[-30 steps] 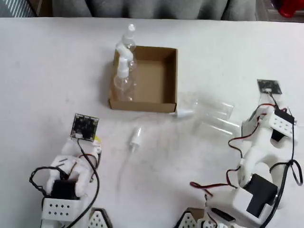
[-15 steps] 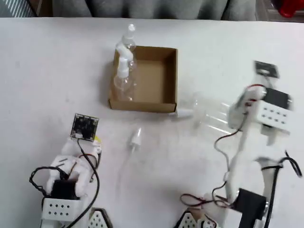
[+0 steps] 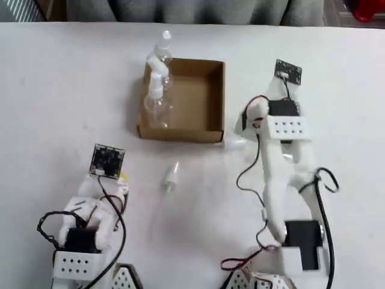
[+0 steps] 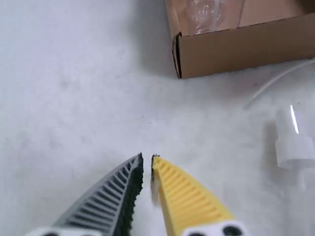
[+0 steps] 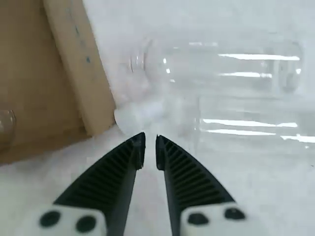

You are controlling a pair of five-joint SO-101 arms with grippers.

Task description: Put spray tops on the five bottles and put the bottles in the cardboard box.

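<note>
The right arm (image 3: 281, 159) has swung in from far out on the right. It now hangs just beside the right wall of the cardboard box (image 3: 180, 133). The right gripper (image 5: 147, 142) is pinched almost together, with only a thin gap, and holds nothing. The left arm (image 3: 84, 235) has not moved. It sits in front of the box, off to the left. The left gripper (image 4: 146, 161) is pinched almost together too, on nothing.

Two clear bottles (image 5: 221, 59) with no tops lie on their sides just right of the box. From above, the right arm covers them. A white spray top (image 5: 132, 117) lies at the box's front right corner, just ahead of the right gripper's tips and to the left of the bottles. A loose spray top (image 3: 171, 176) lies on the table (image 3: 60, 90) in front of the box. The topped bottles (image 3: 155, 90) sit along the box's left wall.
</note>
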